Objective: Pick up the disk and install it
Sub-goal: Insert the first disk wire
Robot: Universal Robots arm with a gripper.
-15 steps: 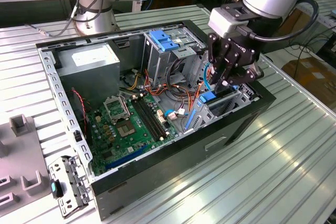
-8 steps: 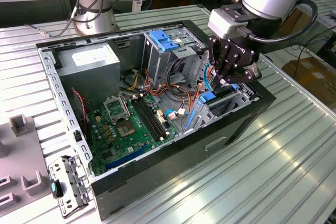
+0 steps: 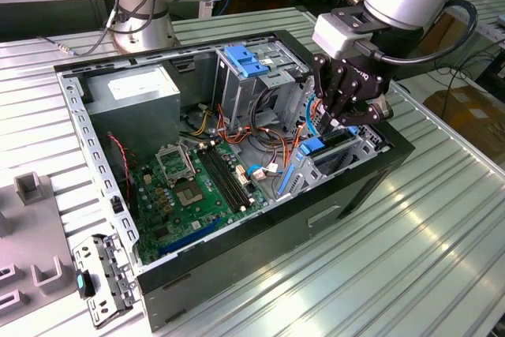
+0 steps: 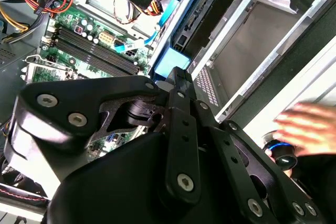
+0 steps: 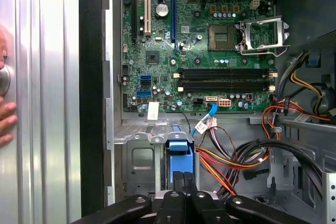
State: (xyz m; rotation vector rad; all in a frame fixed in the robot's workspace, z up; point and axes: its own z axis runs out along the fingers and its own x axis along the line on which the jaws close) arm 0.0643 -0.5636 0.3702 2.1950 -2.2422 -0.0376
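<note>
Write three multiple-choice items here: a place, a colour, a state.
1. Where is the blue-framed dark metal hard drive? A on a shelf; B in the silver metal drive cage, under the black robot hand; C in a cardboard box.
2. What colour is the large circuit board? A red; B white; C green.
3. How is the black metal computer case? A open, insides showing; B shut by a panel; C wrapped in foil.
Key: 1 B, the exterior view shows it in the cage; 2 C, green in all views; 3 A, the board lies bare.
</note>
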